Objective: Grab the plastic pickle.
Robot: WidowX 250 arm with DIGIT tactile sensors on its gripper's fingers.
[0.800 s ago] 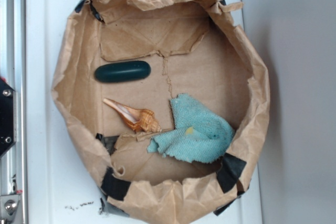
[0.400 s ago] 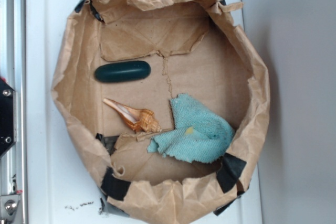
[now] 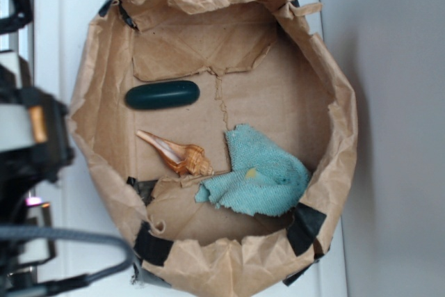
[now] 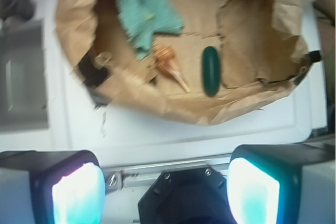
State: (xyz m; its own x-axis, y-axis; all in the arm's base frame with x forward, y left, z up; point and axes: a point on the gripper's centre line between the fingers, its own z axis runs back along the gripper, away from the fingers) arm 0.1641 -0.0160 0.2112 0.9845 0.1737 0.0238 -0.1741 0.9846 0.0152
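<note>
Now the plastic pickle lies upper-center in the wrist view — long axis vertical, well apart from the spread, empty gripper below.

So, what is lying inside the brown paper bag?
Inside the paper bag lie the plastic pickle, a seashell and a crumpled teal cloth, all apart from the fingers. Whatever is under the cloth is covered and cannot be seen.
</note>
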